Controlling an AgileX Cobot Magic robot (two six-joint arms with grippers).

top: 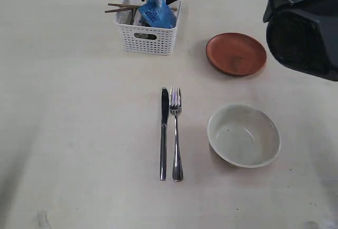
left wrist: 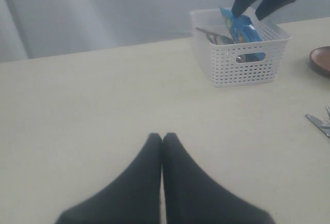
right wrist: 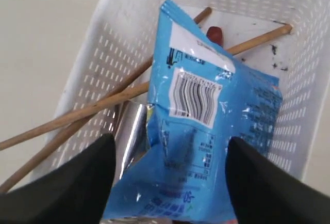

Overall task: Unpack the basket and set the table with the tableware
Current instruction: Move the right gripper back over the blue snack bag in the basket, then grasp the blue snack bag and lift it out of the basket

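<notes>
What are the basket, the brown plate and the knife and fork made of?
The basket looks like white moulded plastic, matt, with lattice sides. The plate seems reddish-brown wood or lacquer; unclear which. The knife and fork look like polished steel, mirror-bright.

A blue snack packet [top: 157,11] stands on end at the far middle of the scene in the exterior view, leaning a little, its glossy foil creased. The right wrist view shows the packet [right wrist: 206,131] close up. A white panel on it carries a black barcode [right wrist: 193,97], the small print below is too blurred to read, and the upper seam is crimped. In the left wrist view the packet [left wrist: 241,28] stands before a pale grey backdrop [left wrist: 103,17] with a soft vertical fold.
</notes>
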